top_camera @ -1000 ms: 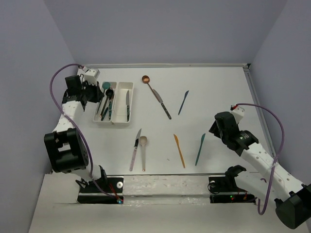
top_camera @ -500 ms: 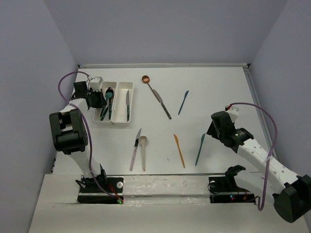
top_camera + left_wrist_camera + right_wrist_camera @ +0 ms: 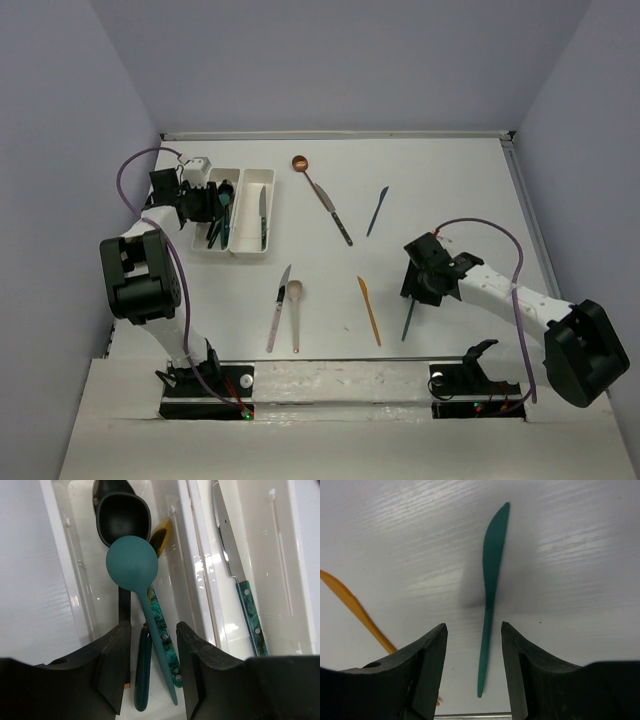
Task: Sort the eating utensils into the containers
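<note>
Left wrist view: fingers apart over the spoon tray, right fingers apart over a teal knife

The left gripper [image 3: 152, 627] stands with its two fingers apart and grips nothing. The handle of a teal spoon [image 3: 132, 562] runs between them with a gap on each side. That spoon lies in the left tray [image 3: 65, 555], its bowl resting over a black spoon [image 3: 124, 517] and beside a gold spoon [image 3: 161, 532]. Other dark green handles lie under it. In the right tray [image 3: 280, 555], touching the first along its long side, a steel knife [image 3: 227, 545] with a marbled green handle lies lengthwise.

The right gripper [image 3: 472, 627] also has its fingers spread and holds nothing. It hangs above a teal knife [image 3: 492, 565] that lies flat on the table [image 3: 395, 530], the knife's handle end between the two fingers. An orange knife [image 3: 355, 607] lies well to one side of it.

From the top view, more pieces lie loose on the table between the trays and the right arm: a copper spoon [image 3: 300, 163], a grey knife [image 3: 340, 225] just past its handle, a blue knife [image 3: 377, 210], and a pink-handled knife [image 3: 278, 308] just beside a beige spoon [image 3: 295, 295]
</note>
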Controlling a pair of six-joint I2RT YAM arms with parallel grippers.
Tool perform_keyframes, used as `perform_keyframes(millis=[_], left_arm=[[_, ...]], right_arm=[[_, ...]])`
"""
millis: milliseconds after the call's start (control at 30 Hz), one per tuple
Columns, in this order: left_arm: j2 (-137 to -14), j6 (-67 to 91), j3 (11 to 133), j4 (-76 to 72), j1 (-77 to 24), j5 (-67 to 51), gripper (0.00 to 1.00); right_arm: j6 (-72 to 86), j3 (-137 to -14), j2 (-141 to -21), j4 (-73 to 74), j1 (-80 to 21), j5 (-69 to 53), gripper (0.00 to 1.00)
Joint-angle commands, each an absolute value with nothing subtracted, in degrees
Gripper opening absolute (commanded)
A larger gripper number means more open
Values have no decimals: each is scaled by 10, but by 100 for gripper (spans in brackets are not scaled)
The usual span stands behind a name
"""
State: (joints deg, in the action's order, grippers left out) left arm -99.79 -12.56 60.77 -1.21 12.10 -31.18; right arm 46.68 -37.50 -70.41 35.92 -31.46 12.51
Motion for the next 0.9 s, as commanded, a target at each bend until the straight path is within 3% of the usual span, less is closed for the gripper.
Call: perform_keyframes(millis=[0, 467, 567, 767, 800, 867], left_arm=[[-930, -129, 592, -34, 123, -337, 53], [-861, -135, 555, -39, 124, -361, 54], [-850, -136, 549, -42, 124, -360, 55], [-843, -137, 543, -43, 125, -364, 55], [-842, -136, 542, -43, 125, -365, 55], [-837, -137, 541, -43, 125, -366, 55]], right_arm=[[519, -381, -686, 378, -356, 102, 52], [579, -382, -773, 430, -402, 127, 53], [574, -385, -775, 424, -407, 132, 49], [565, -385, -777, 419, -407, 130, 16], [564, -384, -773, 418, -407, 130, 7], [563, -380, -767, 413, -407, 132, 0]])
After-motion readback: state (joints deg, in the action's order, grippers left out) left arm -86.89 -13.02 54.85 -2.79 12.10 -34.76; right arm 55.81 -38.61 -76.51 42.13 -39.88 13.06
